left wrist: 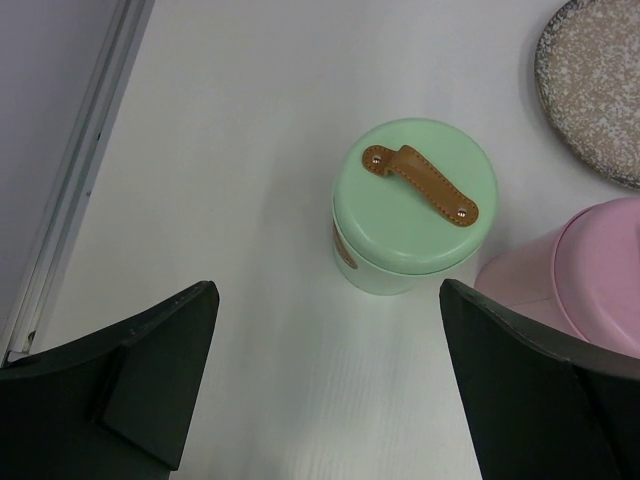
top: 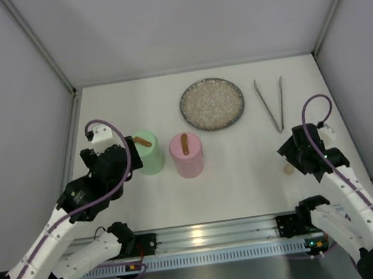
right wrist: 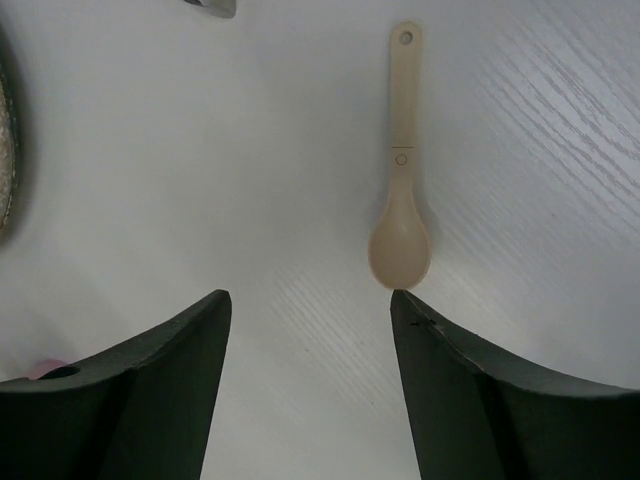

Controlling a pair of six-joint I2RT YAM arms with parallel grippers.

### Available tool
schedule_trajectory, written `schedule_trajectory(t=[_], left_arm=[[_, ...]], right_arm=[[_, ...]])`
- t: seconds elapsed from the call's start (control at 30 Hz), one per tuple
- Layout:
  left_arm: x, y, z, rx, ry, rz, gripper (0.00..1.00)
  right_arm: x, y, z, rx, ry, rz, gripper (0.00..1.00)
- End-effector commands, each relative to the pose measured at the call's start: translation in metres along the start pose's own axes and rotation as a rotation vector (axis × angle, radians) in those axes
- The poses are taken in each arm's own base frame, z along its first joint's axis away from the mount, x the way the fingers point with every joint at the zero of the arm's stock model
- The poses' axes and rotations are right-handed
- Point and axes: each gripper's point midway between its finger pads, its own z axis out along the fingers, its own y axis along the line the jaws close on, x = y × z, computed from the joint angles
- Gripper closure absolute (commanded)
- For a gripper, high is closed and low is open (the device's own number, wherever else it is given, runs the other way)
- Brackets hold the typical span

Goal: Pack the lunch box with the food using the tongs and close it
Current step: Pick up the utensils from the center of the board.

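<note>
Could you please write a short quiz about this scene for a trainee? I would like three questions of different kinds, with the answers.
1. True or false: in the top view, the tongs lie right of the speckled plate, and no gripper holds them.
2. What lies just ahead of the open right gripper? A) a spoon B) a fork C) a knife
3. What colour is the strap on the lid of the green container?
Key: 1 true; 2 A; 3 brown.

Bright, even light, soft shadows, glare on the metal rail (top: 199, 233), sharp focus.
</note>
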Motion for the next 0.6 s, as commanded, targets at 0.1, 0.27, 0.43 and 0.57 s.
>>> schedule_trajectory(t=[0.1, 0.27, 0.43, 0.57], left_arm=[[-0.002, 0.0, 0.004, -0.003, -0.03, 0.0, 0.02], [-0.001, -0.001, 0.004, 0.008, -0.028, 0.003, 0.02], [0.0, 0.0, 0.004, 0.009, -0.029, 0.002, 0.02], [0.0, 0.001, 0.002, 0.013, -0.033, -0.003, 0.02]], right_arm=[[0.005, -0.015, 0.02, 0.073, 0.008, 0.107, 0.41], [0.018, -0.031, 0.032, 0.119, 0.048, 0.109, 0.42], [0.023, -0.041, 0.042, 0.156, 0.07, 0.116, 0.46], [0.024, -0.044, 0.045, 0.159, 0.07, 0.128, 0.49]])
